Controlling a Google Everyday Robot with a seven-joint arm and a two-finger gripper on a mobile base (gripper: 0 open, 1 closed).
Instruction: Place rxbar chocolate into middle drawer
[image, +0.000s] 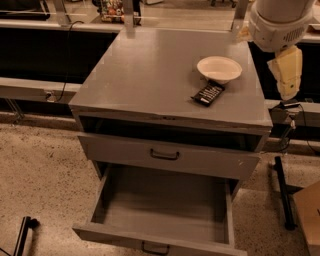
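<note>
Though beside the cabinet (150, 75), gripper (287, 75) apart from rxbar chocolate (208, 93).

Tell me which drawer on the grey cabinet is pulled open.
The lowest drawer, pulled far out toward the camera; the handled drawer above it sits shut. The claw hangs beside the cabinet, right of the white bowl.

Grey tabletop (150, 70): painted look, matt, with a faint sheen toward its far edge. Near the right edge, the rxbar chocolate (208, 93) shows a dark, slightly glossy wrapper. The white bowl (219, 68) just behind it looks smooth and dull. Off the tabletop's right edge hangs the hand (287, 85), pale yellowish and plastic-looking, under a smooth white shell (280, 25). The middle drawer (160, 210) has the same flat grey paint inside. The floor (45, 170) is speckled and stone-like.
</note>
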